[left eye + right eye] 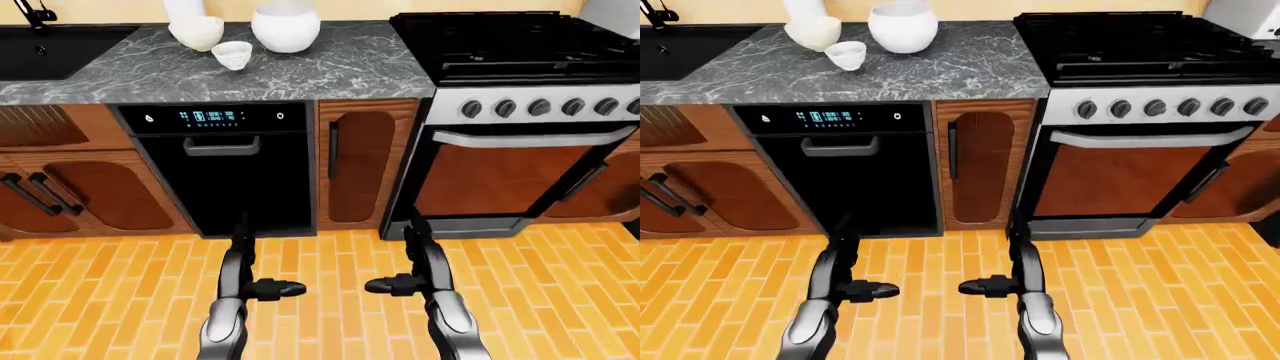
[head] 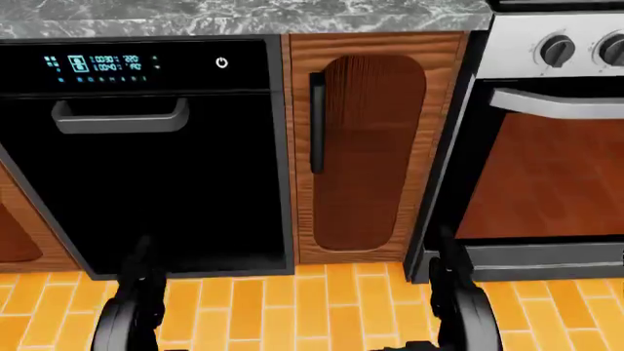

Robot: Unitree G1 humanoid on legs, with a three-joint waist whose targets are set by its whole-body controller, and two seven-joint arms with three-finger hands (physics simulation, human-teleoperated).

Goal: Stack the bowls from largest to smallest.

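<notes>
Three white bowls sat close together at the top of the left-eye view on the gray marble surface (image 1: 300, 67): a big bowl (image 1: 286, 28), a middle bowl (image 1: 197, 32) to its left, and a small bowl (image 1: 232, 55) standing upright just below them, and nothing could be seen inside any of them. Both arms hung low over the orange floor (image 1: 560, 285), far from the bowls, with thumbs pointing at each other. The left robot hand (image 1: 268, 288) and the right robot hand (image 1: 392, 285) were loosely open and held nothing.
</notes>
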